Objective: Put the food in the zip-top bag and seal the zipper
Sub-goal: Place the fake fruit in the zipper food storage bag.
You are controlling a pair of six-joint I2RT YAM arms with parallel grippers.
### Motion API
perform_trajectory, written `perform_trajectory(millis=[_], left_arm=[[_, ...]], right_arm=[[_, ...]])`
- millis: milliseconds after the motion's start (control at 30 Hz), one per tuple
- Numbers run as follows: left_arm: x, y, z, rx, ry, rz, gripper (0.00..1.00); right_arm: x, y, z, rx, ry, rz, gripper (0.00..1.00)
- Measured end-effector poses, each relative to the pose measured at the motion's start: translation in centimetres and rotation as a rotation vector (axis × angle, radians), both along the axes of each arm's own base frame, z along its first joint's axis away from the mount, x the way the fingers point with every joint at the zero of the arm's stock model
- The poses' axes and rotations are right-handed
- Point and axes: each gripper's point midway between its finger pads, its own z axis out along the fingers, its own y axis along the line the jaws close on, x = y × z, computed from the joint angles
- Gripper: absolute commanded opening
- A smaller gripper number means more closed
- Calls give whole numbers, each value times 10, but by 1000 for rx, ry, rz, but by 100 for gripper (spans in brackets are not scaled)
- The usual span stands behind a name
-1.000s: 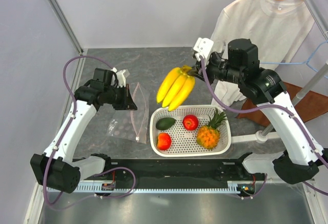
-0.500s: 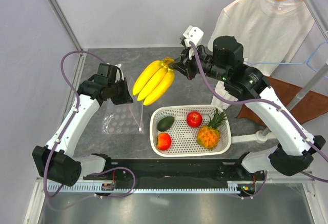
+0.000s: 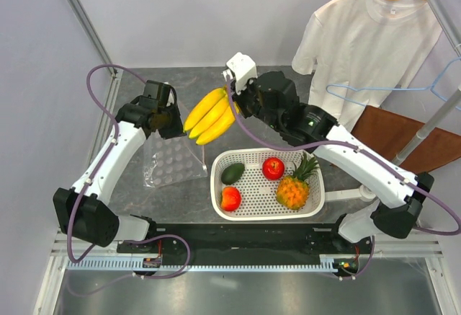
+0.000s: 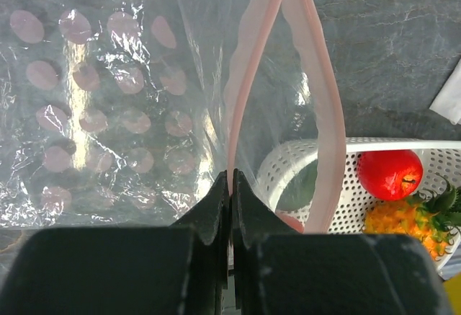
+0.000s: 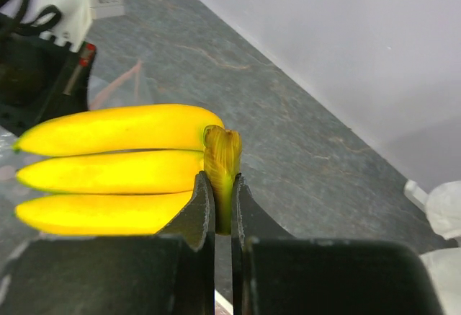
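Yellow banana bunch [image 5: 108, 160] hangs from the right claw [image 5: 222, 203], whose jaws pinch the stiff brownish stem: likely a sound hold, since the smooth, light fruit would slip elsewhere. It hovers above the counter's [image 3: 191, 84] far middle, just beside the left claw [image 4: 230, 179], which is clamped on one lip of the pinkish zipper [image 4: 331, 142] and holds the zip-top bag [image 4: 108, 113] up near the left edge. The film looks thin, limp and slippery, its mouth gaping only narrowly. Apple [image 3: 272, 168], pineapple [image 3: 294, 191], avocado [image 3: 233, 174] and red-orange fruit [image 3: 230, 198] lie in the white basket [image 3: 319, 185] toward the near edge.
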Motion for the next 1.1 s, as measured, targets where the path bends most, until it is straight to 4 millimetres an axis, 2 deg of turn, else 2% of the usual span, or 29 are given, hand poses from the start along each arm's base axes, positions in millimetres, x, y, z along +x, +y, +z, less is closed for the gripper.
perform_trajectory(millis=[167,300,500,767,933,1100], left_arm=[[0,-1,0,-3,1,-1,2],[1,-3,1,-20,-1,-8,2],[2,-8,5,-67,-4,-27,2],[5,-4,0,-92,-1,-15,2],[6,-4,2,-116,3,-5,2],[6,-5,2,-122,6,-1,2]], right_arm=[[12,0,-13,-47,-25,-81,0],[14,-2,-16,-52,-26,-104,0],[9,-5,-1,-7,-48,-106,0],[0,-24,25,80,-58,-164,0],[0,-27,24,107,-37,-188,0],[6,-17,14,110,0,-206,0]])
